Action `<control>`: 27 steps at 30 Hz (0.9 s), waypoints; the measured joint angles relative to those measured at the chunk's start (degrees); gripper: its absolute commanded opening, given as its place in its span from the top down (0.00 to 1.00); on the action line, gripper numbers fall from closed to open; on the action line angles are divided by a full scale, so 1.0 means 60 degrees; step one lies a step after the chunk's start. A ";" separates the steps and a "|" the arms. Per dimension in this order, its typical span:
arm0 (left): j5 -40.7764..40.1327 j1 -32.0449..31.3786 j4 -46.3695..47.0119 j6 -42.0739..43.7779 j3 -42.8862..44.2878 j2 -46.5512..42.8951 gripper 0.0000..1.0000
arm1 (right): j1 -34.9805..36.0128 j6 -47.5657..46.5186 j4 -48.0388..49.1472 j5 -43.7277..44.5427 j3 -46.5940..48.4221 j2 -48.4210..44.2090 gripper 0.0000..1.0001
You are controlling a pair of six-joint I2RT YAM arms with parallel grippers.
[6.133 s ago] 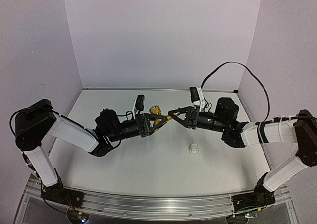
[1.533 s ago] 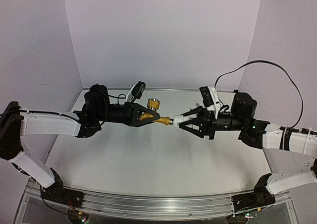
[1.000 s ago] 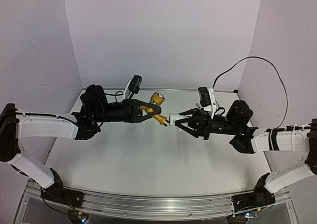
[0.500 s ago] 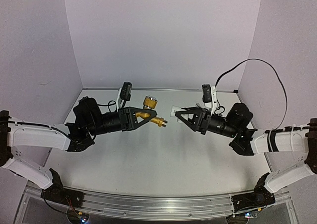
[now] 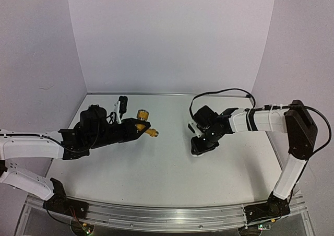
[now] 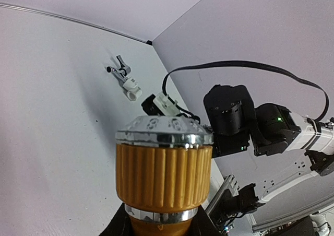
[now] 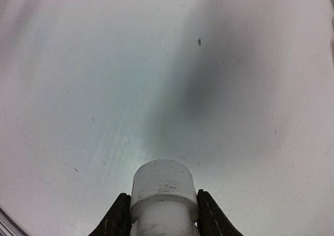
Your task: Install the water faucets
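Table (image 5: pixel 167 176): pale, flat surface; both arm bases sit at its near edge.
Left gripper (image 5: pixel 139 129): raised above the table's left half, pointing right, clenched on the brass faucet.
Brass faucet (image 6: pixel 163 168): held off the table. Its ribbed gold handle with a silver cap stands up above the jaws, and the spout end projects right toward the table's middle.
Right gripper (image 7: pixel 163 217): right of centre, pointed down at the table, clamped on the white pipe fitting, one dark finger pressing each side.
White pipe fitting (image 7: pixel 163 186): short cylinder with its open end toward the table. Whether it touches the surface cannot be told.
Separation: the two grippers are well apart, with bare table between them.
Silver faucet (image 6: pixel 124 78): lies on its side on the table farther back, just beside the right arm (image 6: pixel 237 124). One end sits in a short white sleeve. Neither gripper touches it.
Obstruction, left wrist view: the brass handle fills the lower centre and hides the left fingers and the table directly ahead.
Obstruction, right wrist view: the fitting blocks the spot beneath it; a soft shadow lies on the table beyond.
Black cable (image 5: pixel 222 92): arcs above the right arm's wrist.
Back wall (image 5: pixel 172 37): plain pale panel closing the far edge.
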 measured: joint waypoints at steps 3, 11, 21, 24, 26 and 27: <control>-0.0029 0.0003 -0.0200 0.0070 0.0165 0.0161 1.00 | 0.0041 -0.0052 -0.0644 -0.0181 -0.0076 0.0044 0.94; 0.0039 0.0003 -0.0295 0.0120 0.0259 0.0278 1.00 | 0.0472 -0.0060 -0.0619 -0.0055 -0.0061 0.0603 0.71; 0.0042 0.0003 -0.0336 0.0137 0.0310 0.0278 1.00 | 0.0872 0.0068 -0.0577 0.0459 0.0099 0.0777 0.27; 0.0060 0.0003 -0.0336 0.0119 0.0314 0.0278 1.00 | 0.0872 0.0032 -0.0551 0.0333 0.0099 0.0249 0.25; 0.0137 0.0003 -0.0323 0.0092 0.0314 0.0278 1.00 | 0.0854 -0.0043 -0.0294 -0.0071 0.0095 -0.0422 0.25; 0.0218 0.0003 -0.0267 0.0036 0.0314 0.0278 1.00 | 0.0850 -0.0075 0.0070 -0.0442 0.0024 -0.0867 0.25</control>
